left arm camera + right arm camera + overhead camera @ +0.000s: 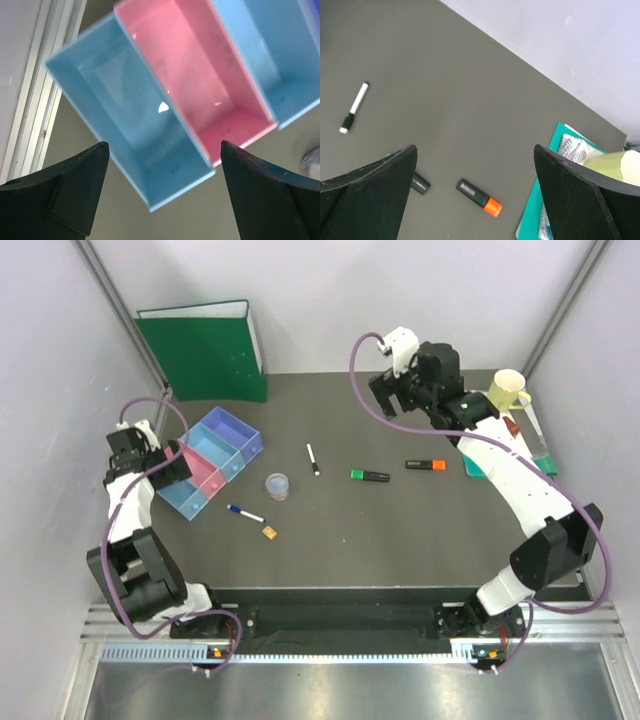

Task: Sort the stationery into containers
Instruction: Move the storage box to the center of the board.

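**Overhead and wrist views.** My left end effector (168,468) hangs over the near end of the bins (222,445), fingers wide apart and holding nothing. Its wrist view looks down into a light blue bin (125,115) and the pink bin (200,85) beside it. The four bins are joined in a row (light blue, pink, light blue, purple) on the left of the table (400,540). My right end effector (393,392) hangs above the far right of the table, fingers likewise apart and bare.

Every small item lies loose on the table, outside the bins:
- a jar (277,486) near the row, to its right
- a blue-capped pen (245,512) and a tan square (269,532), nearer my bases
- a black-capped pen (314,459) at centre
- a green highlighter (370,476) and an orange highlighter (425,465) further right

A binder (205,355) stands at the back left. A mug (508,390) sits at the far right by a teal tray (478,468).
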{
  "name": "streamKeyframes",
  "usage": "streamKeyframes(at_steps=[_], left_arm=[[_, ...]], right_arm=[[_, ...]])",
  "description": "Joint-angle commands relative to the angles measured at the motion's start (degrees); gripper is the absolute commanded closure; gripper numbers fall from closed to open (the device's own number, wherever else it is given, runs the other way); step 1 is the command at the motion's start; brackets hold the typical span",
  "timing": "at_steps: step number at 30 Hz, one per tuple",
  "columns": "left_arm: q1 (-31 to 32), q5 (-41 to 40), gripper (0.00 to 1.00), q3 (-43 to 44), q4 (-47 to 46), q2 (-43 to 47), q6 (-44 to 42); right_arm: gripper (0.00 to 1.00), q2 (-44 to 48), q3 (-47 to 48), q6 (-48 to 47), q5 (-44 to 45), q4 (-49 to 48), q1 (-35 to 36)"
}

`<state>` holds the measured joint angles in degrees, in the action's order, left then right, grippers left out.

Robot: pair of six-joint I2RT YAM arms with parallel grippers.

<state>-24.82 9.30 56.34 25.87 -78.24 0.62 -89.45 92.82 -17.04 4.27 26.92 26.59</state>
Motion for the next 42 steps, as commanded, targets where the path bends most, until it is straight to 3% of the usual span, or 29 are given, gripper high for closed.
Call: streamKeyframes(at_steps=[1, 12, 26, 42], left_arm=[[1.7, 0.7, 0.03, 7.0, -2.3, -3.3, 6.0], [7.2, -6.5, 0.04, 12.1, -1.9, -11.7, 5.6], [8.8, -6.8, 0.05, 23.1, -2.9, -22.0, 8.9], [13.1, -8.8, 0.07, 20.1, -5.5, -26.8, 8.3]], right_arm=[[0.00, 5.2, -2.5, -1.4, 1.6, -2.8, 0.8], [0.00, 7.9, -4.0, -1.0, 1.5, -2.5, 0.8], [0.00, 9.2, -5.9, -0.4, 1.7, -1.7, 0.7], [0.00, 9.6, -6.0, 0.2, 1.9, -1.4, 0.7]])
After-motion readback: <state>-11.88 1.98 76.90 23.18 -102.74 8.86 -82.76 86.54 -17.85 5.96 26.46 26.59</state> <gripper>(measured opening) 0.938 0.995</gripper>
